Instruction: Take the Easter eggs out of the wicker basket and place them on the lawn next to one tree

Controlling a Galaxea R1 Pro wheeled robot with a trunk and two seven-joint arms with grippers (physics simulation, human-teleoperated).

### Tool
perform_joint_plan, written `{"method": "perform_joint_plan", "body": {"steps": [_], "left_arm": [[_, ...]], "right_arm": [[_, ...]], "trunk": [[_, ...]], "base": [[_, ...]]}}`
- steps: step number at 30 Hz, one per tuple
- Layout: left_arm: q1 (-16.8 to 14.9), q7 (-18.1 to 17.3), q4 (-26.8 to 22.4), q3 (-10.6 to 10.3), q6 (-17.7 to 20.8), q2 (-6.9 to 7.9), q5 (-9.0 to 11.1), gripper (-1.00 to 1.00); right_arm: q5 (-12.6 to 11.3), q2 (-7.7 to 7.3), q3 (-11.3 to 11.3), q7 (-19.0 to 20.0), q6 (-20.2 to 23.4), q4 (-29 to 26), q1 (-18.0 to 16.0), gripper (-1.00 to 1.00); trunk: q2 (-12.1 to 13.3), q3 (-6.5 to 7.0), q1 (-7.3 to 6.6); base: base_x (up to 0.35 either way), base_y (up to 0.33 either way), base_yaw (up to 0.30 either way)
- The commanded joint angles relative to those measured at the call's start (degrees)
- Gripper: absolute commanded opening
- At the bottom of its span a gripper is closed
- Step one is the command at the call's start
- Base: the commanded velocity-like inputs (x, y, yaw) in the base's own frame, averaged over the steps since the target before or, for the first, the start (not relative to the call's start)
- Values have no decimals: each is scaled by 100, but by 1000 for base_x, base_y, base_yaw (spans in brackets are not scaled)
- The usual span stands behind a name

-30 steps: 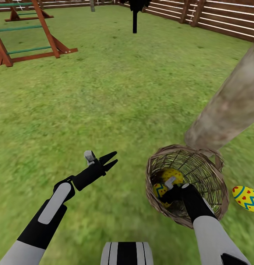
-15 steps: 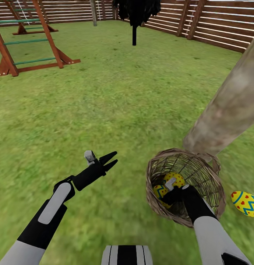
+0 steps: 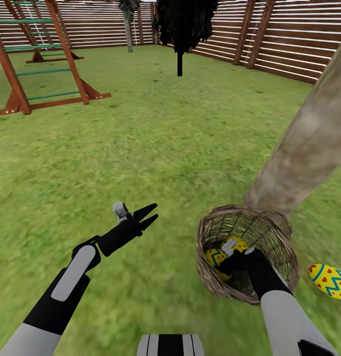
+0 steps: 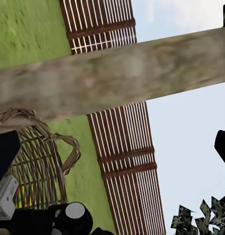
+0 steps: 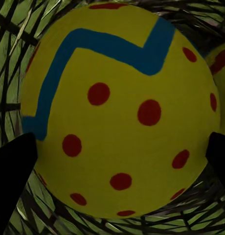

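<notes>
Two Easter eggs (image 3: 225, 251) in wicker basket (image 3: 279, 236) | right jaws astride one | left jaws parted

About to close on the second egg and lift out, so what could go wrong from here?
The right end effector is deep in the wicker basket, its fingers flanking one egg; lifting might drag or tip the basket. A second egg sits close beside it and may get knocked. The trunk stands right behind the basket, so a high swing could hit it.

Tipped brown wicker basket (image 3: 269, 232) on mottled green lawn (image 3: 155, 148) touching grey-beige tree trunk (image 3: 304, 143), two yellow zigzag eggs inside (image 3: 225, 251), third egg (image 3: 329, 281) on grass beside it
</notes>
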Motion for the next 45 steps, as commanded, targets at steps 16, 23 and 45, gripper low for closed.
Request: {"method": "perform_joint_plan", "body": {"steps": [16, 23, 45], "left_arm": [[-5, 8, 9, -5, 19, -16, 19, 100], [-6, 12, 10, -5, 17, -20, 18, 100], [-1, 107, 417, -335, 63, -442, -18, 100]], "right_arm": [[115, -119, -8, 493, 31, -56, -4, -100], [108, -388, -8, 1104, 31, -556, -4, -100], [17, -1052, -1614, 4608, 795, -2916, 5, -100]], "trunk": [[20, 351, -42], [29, 506, -60], [59, 994, -117]], "base": [[0, 0, 0], [0, 0, 0], [0, 0, 0]]}}
